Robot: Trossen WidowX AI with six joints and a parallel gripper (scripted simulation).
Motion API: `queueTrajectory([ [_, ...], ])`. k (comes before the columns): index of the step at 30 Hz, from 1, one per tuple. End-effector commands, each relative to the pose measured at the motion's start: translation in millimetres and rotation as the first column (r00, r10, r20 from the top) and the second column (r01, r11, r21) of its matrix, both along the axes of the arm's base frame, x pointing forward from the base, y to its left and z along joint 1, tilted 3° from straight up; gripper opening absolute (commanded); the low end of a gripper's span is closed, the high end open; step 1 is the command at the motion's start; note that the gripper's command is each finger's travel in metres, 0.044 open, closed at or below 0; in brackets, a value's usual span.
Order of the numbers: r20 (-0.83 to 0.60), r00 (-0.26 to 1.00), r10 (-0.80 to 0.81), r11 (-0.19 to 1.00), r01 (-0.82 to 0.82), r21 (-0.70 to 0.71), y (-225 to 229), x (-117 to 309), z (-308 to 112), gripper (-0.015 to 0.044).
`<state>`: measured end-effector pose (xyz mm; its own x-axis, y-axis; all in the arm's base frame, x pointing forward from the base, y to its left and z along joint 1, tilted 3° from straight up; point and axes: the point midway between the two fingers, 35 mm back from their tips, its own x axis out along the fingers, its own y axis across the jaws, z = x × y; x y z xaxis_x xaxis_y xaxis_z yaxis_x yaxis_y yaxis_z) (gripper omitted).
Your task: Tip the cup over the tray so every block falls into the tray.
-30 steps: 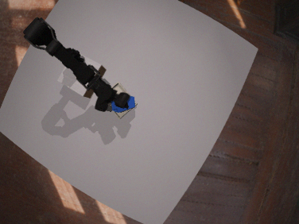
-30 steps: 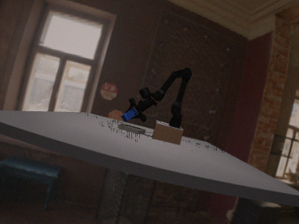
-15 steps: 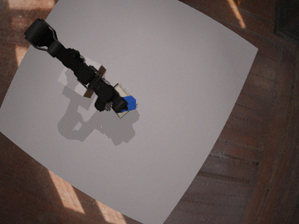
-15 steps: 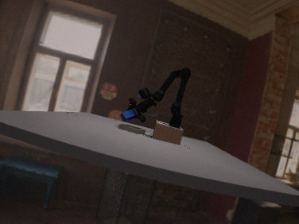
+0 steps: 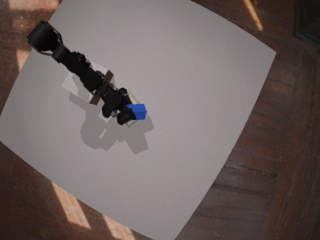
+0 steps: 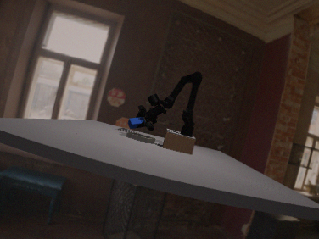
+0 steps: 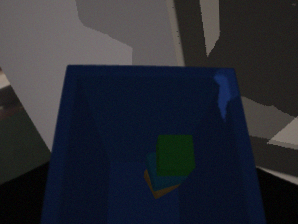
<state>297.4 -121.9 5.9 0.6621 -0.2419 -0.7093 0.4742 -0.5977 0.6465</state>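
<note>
Cup, blue and open-mouthed (image 5: 138, 111) (image 6: 136, 123) (image 7: 150, 71), is hanging tilted in the tool (image 5: 128, 105) (image 6: 143, 119) (image 7: 145, 152), whose fingers are pinching it from two sides. In the top view it is occupying a place just left of the frame's centre, partly overlapping the pale rim of the tray (image 5: 132, 96) (image 6: 142, 138) (image 7: 174, 30); in the exterior view it is hanging above the surface (image 5: 191, 106) (image 6: 127, 157) (image 7: 30, 50), left of the centre. The wrist view is showing the interior: a green block (image 7: 175, 155) is overlapping a teal block (image 7: 162, 178), and an orange piece (image 7: 158, 192) is showing beneath them, towards the lower centre of the frame. The tray's rim is running down from the top of that frame, right of the centre. A tan box-like object (image 6: 179, 141) is standing right of the tray in the exterior view.
</note>
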Motion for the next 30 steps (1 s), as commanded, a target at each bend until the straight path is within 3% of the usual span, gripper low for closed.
queueTrajectory([
  [1, 0.026, 0.997, -0.073, 0.995, 0.072, 0.063, -0.9, 1.5, -0.2, 0.0000],
  [15, 0.062, 0.954, -0.294, 0.924, 0.268, 0.272, -1.3, 3.5, -3.5, 0.0000],
  [30, 0.046, 0.854, -0.517, 0.759, 0.433, 0.486, -1.6, 5.5, -7.1, 0.0000],
])
